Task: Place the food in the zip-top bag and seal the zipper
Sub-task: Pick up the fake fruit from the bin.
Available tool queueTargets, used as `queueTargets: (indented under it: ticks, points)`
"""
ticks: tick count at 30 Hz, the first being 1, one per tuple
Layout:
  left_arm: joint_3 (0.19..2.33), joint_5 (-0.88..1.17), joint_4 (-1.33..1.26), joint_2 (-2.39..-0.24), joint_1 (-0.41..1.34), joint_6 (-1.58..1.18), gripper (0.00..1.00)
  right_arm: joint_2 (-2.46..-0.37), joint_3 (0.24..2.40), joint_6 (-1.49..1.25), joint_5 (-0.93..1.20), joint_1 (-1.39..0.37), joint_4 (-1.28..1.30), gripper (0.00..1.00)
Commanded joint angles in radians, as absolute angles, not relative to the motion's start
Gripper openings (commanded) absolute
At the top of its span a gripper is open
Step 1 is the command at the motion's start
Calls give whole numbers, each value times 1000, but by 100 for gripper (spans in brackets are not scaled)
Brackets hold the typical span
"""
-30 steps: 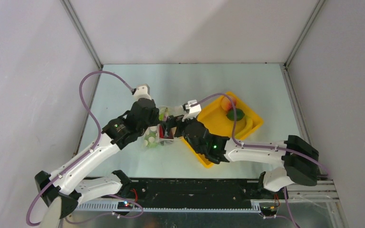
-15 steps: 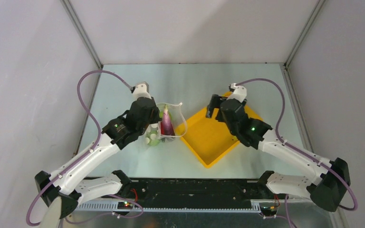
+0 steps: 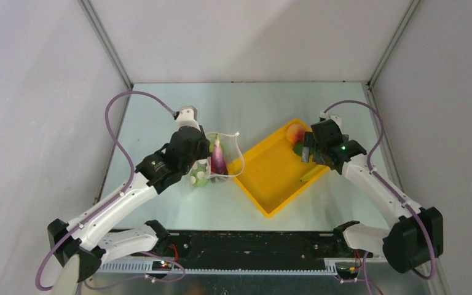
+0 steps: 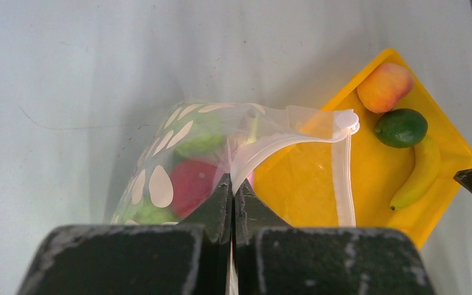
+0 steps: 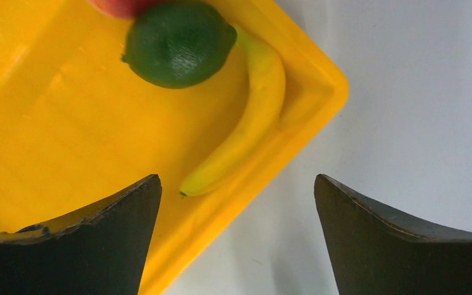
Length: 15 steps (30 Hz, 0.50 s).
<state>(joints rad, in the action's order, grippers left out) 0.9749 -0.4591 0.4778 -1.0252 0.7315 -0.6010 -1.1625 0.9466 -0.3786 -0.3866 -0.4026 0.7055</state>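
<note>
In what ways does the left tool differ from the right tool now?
The left tool is shut, pinching the edge of the zip-top bag; the right tool is open and holds nothing. The left tool is at the bag; the right tool hangs over the corner of the yellow tray, above the banana. Both are black.

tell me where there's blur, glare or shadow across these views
Top external: evenly lit and sharp, soft sheen on the table. Left wrist: the left claw is dark and out of focus; the zip-top bag throws a soft shadow beside it. Right wrist: banana and green round fruit crisp, right claw soft-edged.
</note>
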Motion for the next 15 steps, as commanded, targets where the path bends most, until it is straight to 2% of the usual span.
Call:
queueTargets:
  ticks: [1, 6, 15]
  points:
    - [954, -424, 400, -1019, 728, -569, 0, -1228, 974, -153, -330, -367, 688, 97]
    - [941, -423, 392, -1010, 727, -560, 0, -1302, 989, -52, -340, -359, 616, 92]
    - [951, -463, 412, -1017, 716, -554, 0, -1443, 995, -56, -361, -347, 560, 84]
